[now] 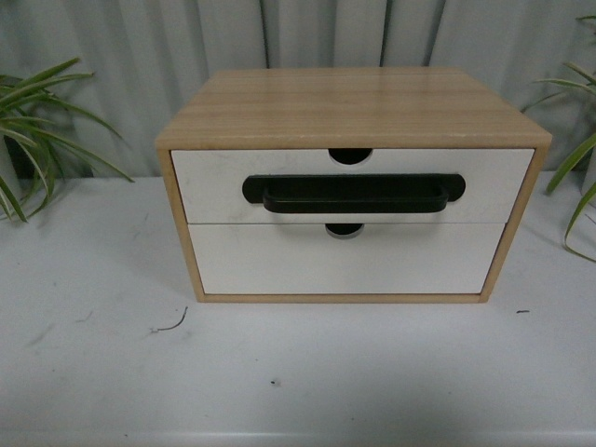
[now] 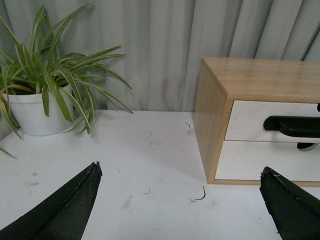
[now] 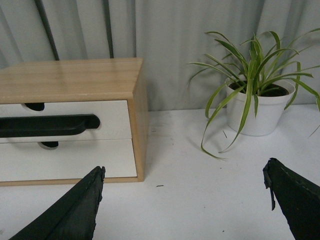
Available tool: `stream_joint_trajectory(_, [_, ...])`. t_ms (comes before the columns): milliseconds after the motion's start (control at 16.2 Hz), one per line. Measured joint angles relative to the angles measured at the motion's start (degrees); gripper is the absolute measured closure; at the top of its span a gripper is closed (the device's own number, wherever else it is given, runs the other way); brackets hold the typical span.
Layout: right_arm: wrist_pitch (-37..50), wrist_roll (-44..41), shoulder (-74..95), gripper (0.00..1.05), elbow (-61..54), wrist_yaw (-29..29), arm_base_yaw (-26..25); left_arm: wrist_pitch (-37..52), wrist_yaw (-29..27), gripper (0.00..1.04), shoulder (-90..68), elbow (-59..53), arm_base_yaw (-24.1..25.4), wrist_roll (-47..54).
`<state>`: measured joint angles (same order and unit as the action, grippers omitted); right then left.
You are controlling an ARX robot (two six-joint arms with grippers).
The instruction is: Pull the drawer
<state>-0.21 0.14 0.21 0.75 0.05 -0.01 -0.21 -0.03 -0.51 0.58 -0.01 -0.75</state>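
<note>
A light wood cabinet (image 1: 354,107) stands on the white table. Its upper drawer (image 1: 214,182) has a white front, a long black bar handle (image 1: 352,194) and a half-round notch (image 1: 350,155) in its top edge; it sits flush with the frame. That drawer (image 2: 250,120) (image 3: 112,117) shows in both wrist views. My left gripper (image 2: 180,172) is open over bare table, to the left of the cabinet and short of it. Open too, my right gripper (image 3: 184,170) hangs to the right of the cabinet. Neither arm appears in the front view.
Below it is a plain white drawer (image 1: 279,265) without a handle. A potted spider plant (image 2: 37,107) stands at the far left, another (image 3: 255,107) at the far right. A grey pleated curtain (image 1: 140,56) closes off the back. A small dark wire scrap (image 1: 172,326) lies on the table.
</note>
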Motion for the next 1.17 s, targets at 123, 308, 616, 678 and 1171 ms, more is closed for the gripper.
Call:
stream_joint_trajectory(123, [0.0, 0.0, 0.0, 0.06, 0.02, 0.0, 0.0, 0.0, 0.0, 0.07, 0.0, 0.0, 0.0, 0.0])
stream_joint_trajectory(308, [0.0, 0.0, 0.0, 0.06, 0.02, 0.0, 0.0, 0.0, 0.0, 0.07, 0.0, 0.0, 0.0, 0.0])
stream_joint_trajectory(616, [0.0, 0.0, 0.0, 0.06, 0.0, 0.0, 0.0, 0.0, 0.0, 0.07, 0.0, 0.0, 0.0, 0.0])
stream_joint_trajectory(678, [0.0, 0.0, 0.0, 0.06, 0.0, 0.0, 0.0, 0.0, 0.0, 0.07, 0.0, 0.0, 0.0, 0.0])
stream_joint_trajectory(1171, [0.0, 0.0, 0.0, 0.06, 0.02, 0.0, 0.0, 0.0, 0.0, 0.07, 0.0, 0.0, 0.0, 0.0])
